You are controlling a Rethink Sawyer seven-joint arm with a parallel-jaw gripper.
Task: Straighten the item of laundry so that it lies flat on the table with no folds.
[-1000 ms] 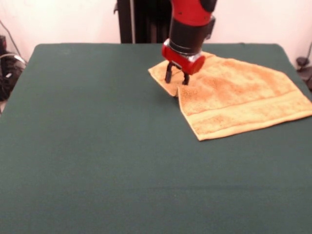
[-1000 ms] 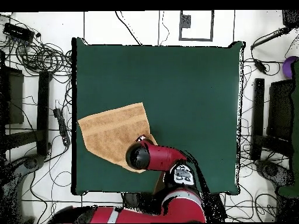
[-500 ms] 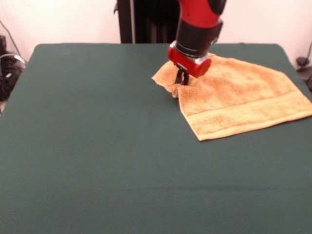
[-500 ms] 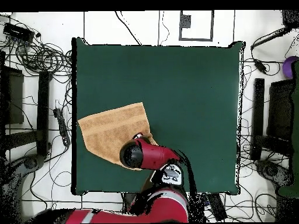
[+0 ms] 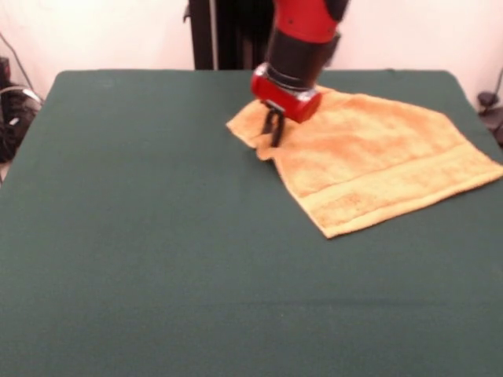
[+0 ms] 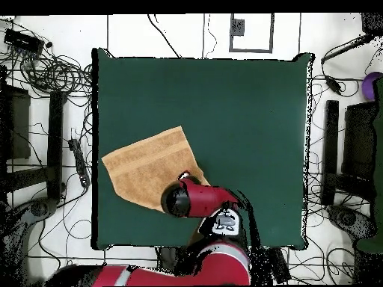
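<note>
1. Up front, plain green table (image 5: 157, 259), wide and bare across the near half in the front view, much bigger than the cloth on it.
2. Further back and over to the right, orange-tan towel (image 5: 369, 157) spread on the felt, mostly flat, nearest corner pointing down toward the camera.
3. Long axis running on a slant: from the bunched end near the table's middle out to the right edge, tilted against the table's sides rather than square with them.
4. Woven band (image 5: 393, 184) showing along the near right end, running across the short way, parallel to that end's edge.
5. Right-hand corner reaching the table's right edge in the front view.
6. Left end not flat: puckered and pulled up into a small ridge, with a lobe of cloth sticking out to the left of it.
7. Right there, gripper (image 5: 272, 130) down on that ridge, black fingers drawn close together and pinching a fold of towel between them.
8. Above it, red and black arm (image 5: 297, 39) dropping in from the top, leaning slightly.
9. From overhead, same story: towel (image 6: 146, 168) lying at the table's (image 6: 247, 112) left side near the bottom, slanted, arm (image 6: 198, 200) covering its lower right corner, gripper itself hidden beneath.
</note>
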